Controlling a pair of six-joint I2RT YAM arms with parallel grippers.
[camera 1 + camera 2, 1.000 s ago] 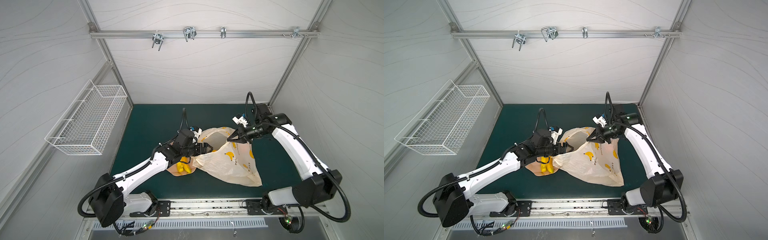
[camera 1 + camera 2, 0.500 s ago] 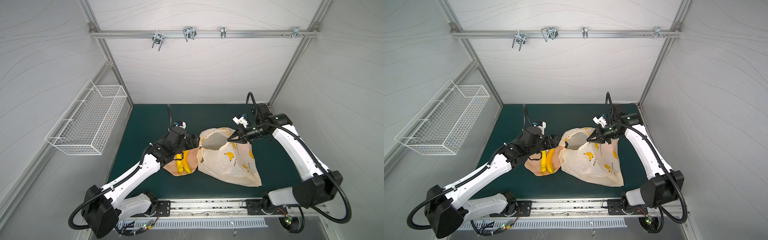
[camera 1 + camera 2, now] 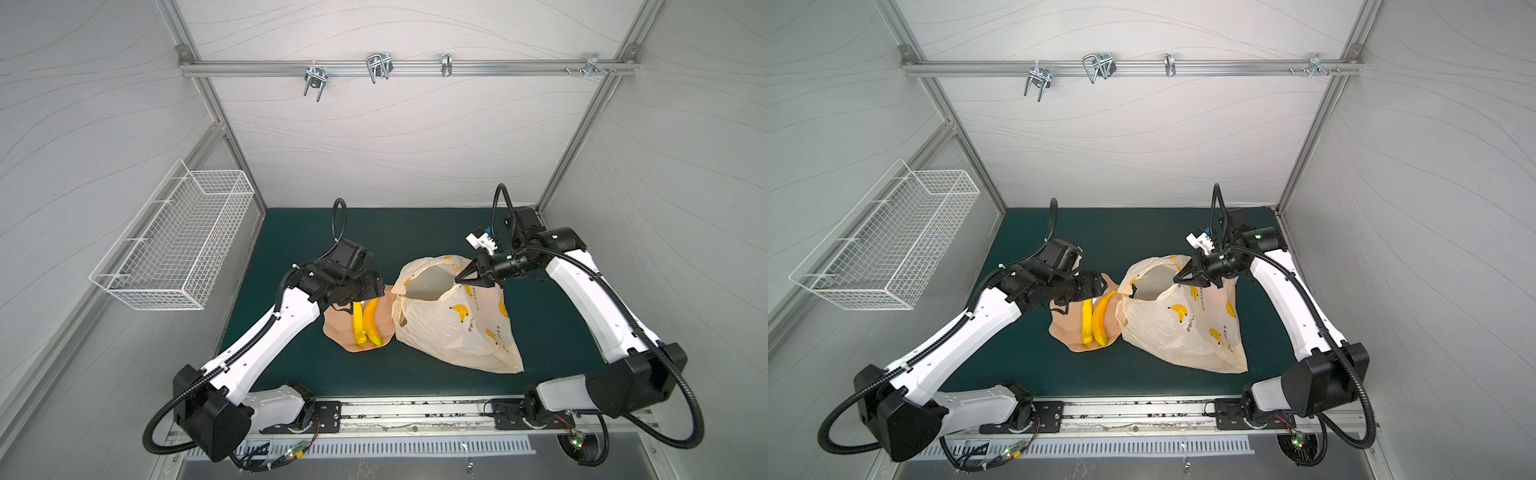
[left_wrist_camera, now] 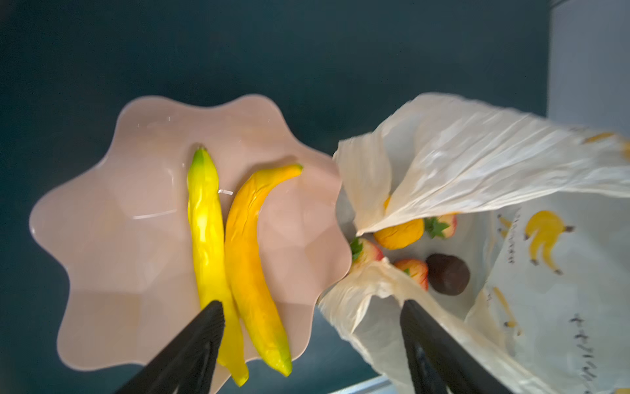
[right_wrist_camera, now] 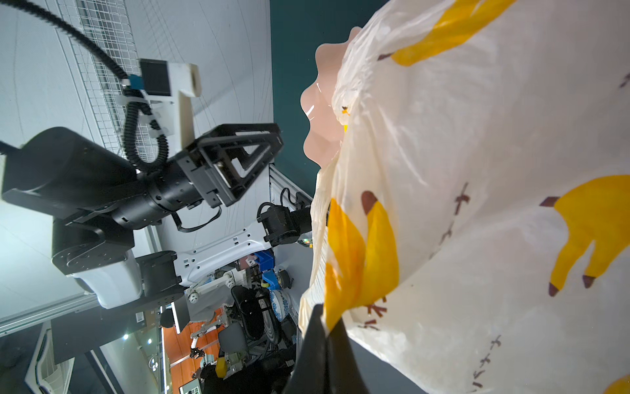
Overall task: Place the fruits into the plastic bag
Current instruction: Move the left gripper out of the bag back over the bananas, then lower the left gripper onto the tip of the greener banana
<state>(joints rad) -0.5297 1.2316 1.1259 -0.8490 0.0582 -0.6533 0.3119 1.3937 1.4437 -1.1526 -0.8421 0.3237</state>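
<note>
Your right gripper [image 3: 460, 281] is clamped on the rim of the bag [image 3: 453, 328], holding its mouth up; strawberries [image 4: 443, 225], an orange [image 4: 399, 236] and a brown fruit [image 4: 447, 274] lie inside. Your left gripper [image 4: 312, 303] hangs open over the ends of two bananas [image 4: 250, 245] on the plate [image 4: 119, 204]: lower it and close on one.

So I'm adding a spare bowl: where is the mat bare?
Bare: the mat between the back wall and the plate and plastic bag; also the front strip before the rail. Crowded: the middle, where plate, bananas and bag meet.
</note>
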